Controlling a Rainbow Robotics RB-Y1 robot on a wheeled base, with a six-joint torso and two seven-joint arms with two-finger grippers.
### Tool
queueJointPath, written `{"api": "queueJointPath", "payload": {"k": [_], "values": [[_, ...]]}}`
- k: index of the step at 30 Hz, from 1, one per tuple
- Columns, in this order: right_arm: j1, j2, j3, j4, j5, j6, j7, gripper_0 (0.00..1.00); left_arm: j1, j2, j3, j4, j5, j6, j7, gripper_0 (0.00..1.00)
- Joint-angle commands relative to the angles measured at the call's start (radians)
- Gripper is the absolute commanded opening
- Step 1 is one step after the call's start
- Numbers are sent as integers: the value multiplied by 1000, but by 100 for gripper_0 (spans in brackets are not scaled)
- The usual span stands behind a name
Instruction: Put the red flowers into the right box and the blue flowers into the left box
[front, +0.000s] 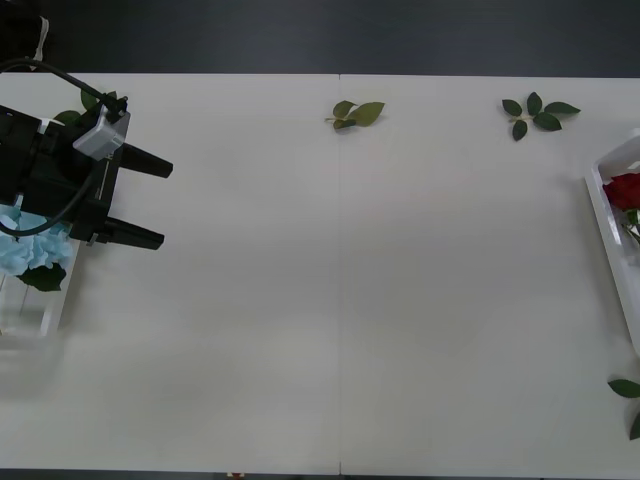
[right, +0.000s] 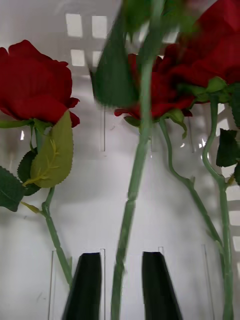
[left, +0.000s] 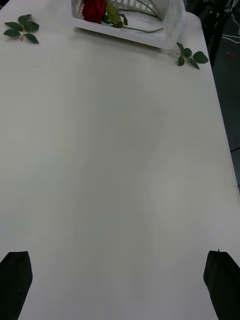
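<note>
My right gripper (right: 122, 256) hangs inside the right box (right: 82, 165), open by a narrow gap. A red flower's green stem (right: 131, 190) runs loose between its black fingers (right: 85, 285). Other red flowers (right: 35, 85) lie on the white floor around it. In the front view the right box (front: 603, 205) sits at the table's right edge with a red bloom (front: 625, 188) inside. The left wrist view shows that box (left: 170, 27) too, far off. My left gripper (front: 145, 200) is open over the table's left side, beside the left box (front: 55, 305) holding blue flowers (front: 25, 250).
Loose green leaf sprigs lie on the white table (front: 340, 300): one at the far middle (front: 357, 113), one at the far right (front: 540, 113), one near the right front edge (front: 628, 390) and one behind my left arm (front: 90, 100).
</note>
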Motion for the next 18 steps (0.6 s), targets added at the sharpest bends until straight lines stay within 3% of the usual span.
{"api": "queueJointPath", "payload": {"k": [1, 5, 9, 18], "values": [[-9, -14, -7, 17, -1, -12, -1, 56, -19, 39, 11, -17, 1, 2, -5, 100], [-11, -14, -6, 17, -1, -12, -1, 74, -19, 39, 11, -17, 1, 2, -5, 100], [-11, -15, -7, 8, -1, 2, -1, 86, -19, 39, 11, -17, 1, 2, -5, 100], [-75, -37, -7, 10, -19, 227, -1, 94, -19, 39, 11, -17, 1, 2, -5, 100]]}}
